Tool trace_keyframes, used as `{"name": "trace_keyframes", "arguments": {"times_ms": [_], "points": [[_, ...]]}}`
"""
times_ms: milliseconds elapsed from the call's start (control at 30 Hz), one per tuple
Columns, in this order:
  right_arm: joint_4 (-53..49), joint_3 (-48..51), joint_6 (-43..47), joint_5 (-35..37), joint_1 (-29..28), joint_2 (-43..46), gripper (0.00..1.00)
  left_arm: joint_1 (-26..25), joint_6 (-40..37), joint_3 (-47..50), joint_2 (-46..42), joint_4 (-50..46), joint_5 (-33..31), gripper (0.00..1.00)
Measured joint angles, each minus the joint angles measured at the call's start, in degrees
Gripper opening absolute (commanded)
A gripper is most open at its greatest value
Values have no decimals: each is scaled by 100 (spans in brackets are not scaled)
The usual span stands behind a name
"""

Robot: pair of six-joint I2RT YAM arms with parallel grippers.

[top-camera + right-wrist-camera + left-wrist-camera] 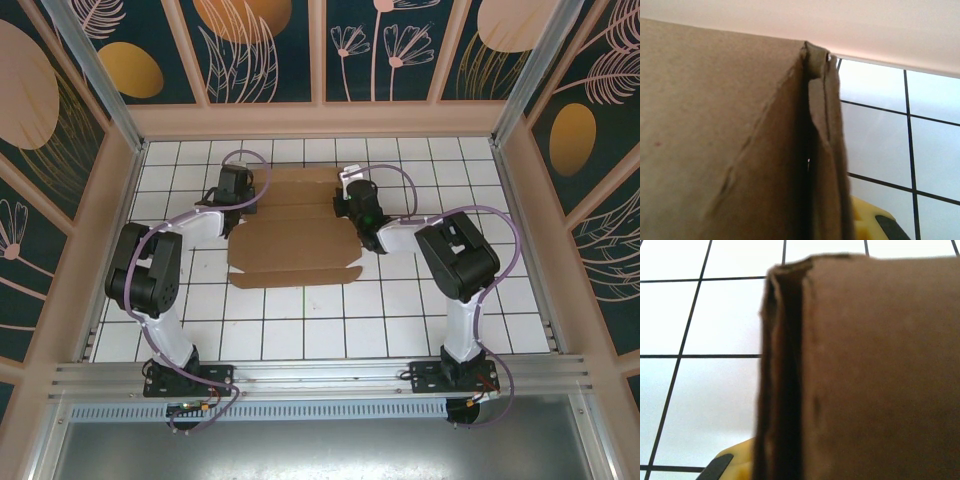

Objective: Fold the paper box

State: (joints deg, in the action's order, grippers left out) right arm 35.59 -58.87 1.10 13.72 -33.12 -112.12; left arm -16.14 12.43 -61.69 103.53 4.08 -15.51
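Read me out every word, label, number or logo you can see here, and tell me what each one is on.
There is no text to read.
The paper box: plain brown cardboard, no print or label.
The wall panels: flower and leaf drawings, no words.
The white table: black grid lines, no numbers.

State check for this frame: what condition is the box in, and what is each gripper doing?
box: largely flat, not yet assembled; side flaps creased up at both grippers.
left gripper: at the box's left flap; open or shut unclear.
right gripper: shut, apparently on the box's right flap.
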Motion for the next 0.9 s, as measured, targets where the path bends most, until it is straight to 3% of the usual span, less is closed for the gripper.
{"name": "trace_keyframes", "arguments": {"times_ms": [333, 633, 900], "points": [[68, 103, 0, 116, -26, 46, 7, -37, 481, 68, -22, -20, -149, 40], [138, 142, -2, 68, -24, 52, 8, -26, 686, 813, -363, 619, 111, 40], [131, 142, 0, -39, 4, 61, 8, -13, 1008, 822, -317, 782, 197, 42]]}}
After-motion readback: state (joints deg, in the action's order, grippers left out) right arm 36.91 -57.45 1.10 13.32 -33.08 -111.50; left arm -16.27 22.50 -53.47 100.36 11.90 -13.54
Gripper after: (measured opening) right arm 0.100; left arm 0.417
